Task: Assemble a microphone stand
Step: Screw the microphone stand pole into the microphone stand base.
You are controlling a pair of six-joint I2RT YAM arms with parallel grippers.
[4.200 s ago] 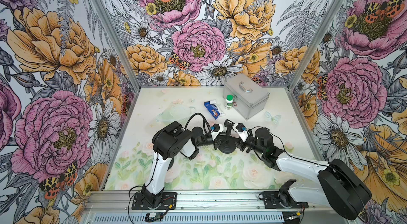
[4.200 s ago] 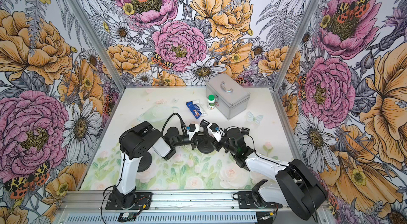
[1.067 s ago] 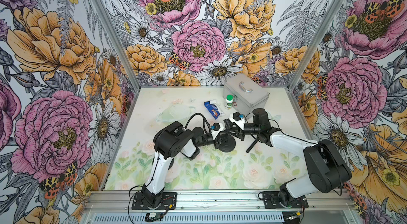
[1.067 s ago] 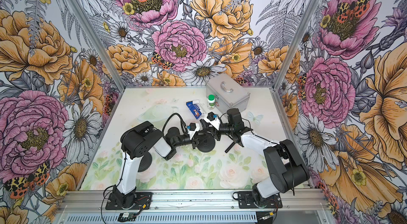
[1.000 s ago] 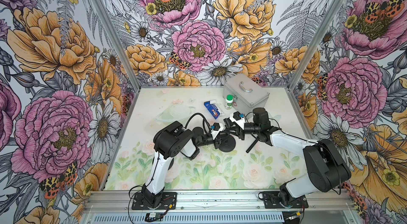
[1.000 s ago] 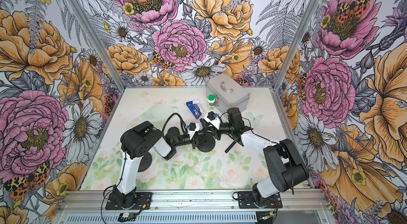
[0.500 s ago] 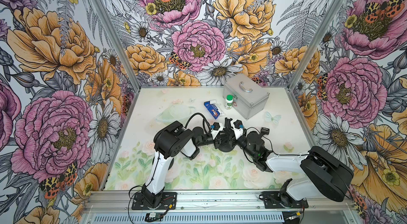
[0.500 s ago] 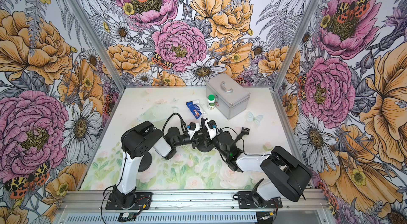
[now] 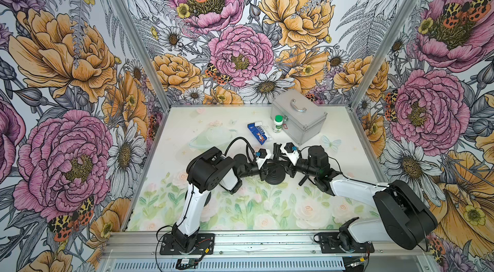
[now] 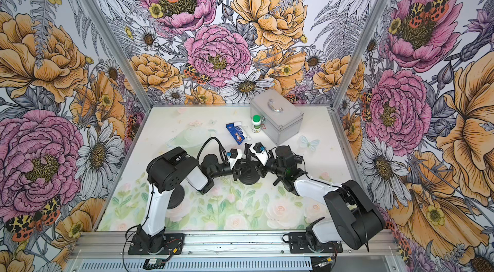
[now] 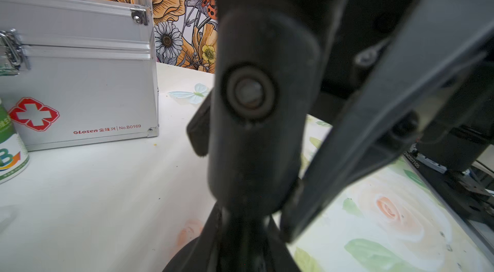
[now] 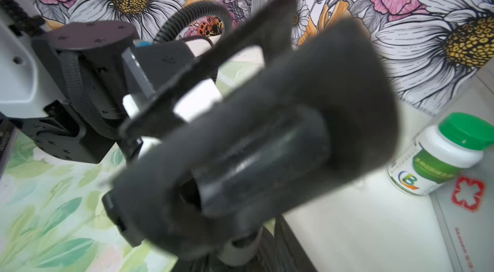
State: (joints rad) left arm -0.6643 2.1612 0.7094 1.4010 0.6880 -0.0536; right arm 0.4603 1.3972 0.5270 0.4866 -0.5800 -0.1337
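Note:
The black microphone stand stands at the table's middle: a round base with a clip holder on top. My left gripper reaches in from the left, low at the stem above the base, and is shut on it. The right gripper sits against the stand's other side. The left wrist view is filled by the clip's pivot joint with the base below. In the right wrist view the blurred clip holder hides the jaws.
A silver first-aid case stands at the back right, with a green-capped bottle and a blue box beside it, just behind the stand. The left arm's wrist is close on the stand's left side.
The right arm has shifted only a little, still coming in from the right. The left arm and the stand have stayed put.

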